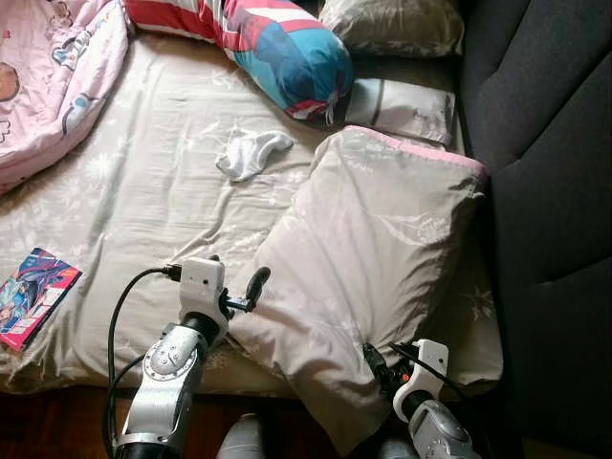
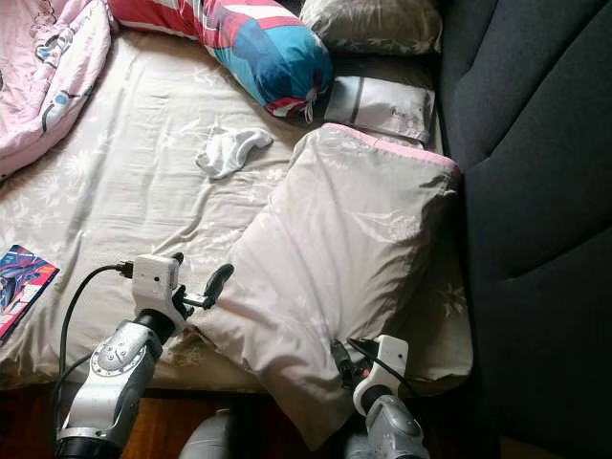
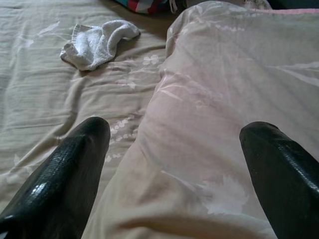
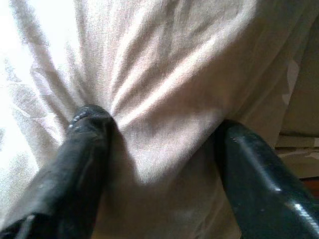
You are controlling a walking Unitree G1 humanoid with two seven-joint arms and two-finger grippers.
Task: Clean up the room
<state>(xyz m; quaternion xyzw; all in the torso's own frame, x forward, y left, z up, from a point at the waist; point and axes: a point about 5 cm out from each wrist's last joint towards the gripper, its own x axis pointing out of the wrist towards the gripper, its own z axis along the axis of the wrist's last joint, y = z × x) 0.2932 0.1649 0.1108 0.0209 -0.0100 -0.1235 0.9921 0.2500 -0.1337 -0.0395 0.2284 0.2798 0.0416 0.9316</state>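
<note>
A large beige pillow (image 1: 382, 249) with a pink-trimmed far edge lies slanted on the bed (image 1: 143, 220), its near corner hanging over the front edge. My left gripper (image 1: 239, 285) is open at the pillow's left edge, and in the left wrist view its fingers (image 3: 75, 164) straddle that edge. My right gripper (image 1: 387, 361) sits at the pillow's near corner, open, with one of its fingers (image 4: 84, 144) pressed into the bunched fabric (image 4: 164, 99). A crumpled small white towel (image 1: 251, 153) lies on the sheet beyond the pillow.
A colourful comic book (image 1: 33, 295) lies at the bed's near left edge. A pink blanket (image 1: 48, 76) is heaped at the far left. A striped bolster (image 1: 287, 48), a grey pillow (image 1: 392, 24) and a small white cushion (image 1: 402, 107) line the back. A dark padded headboard (image 1: 545, 143) bounds the right.
</note>
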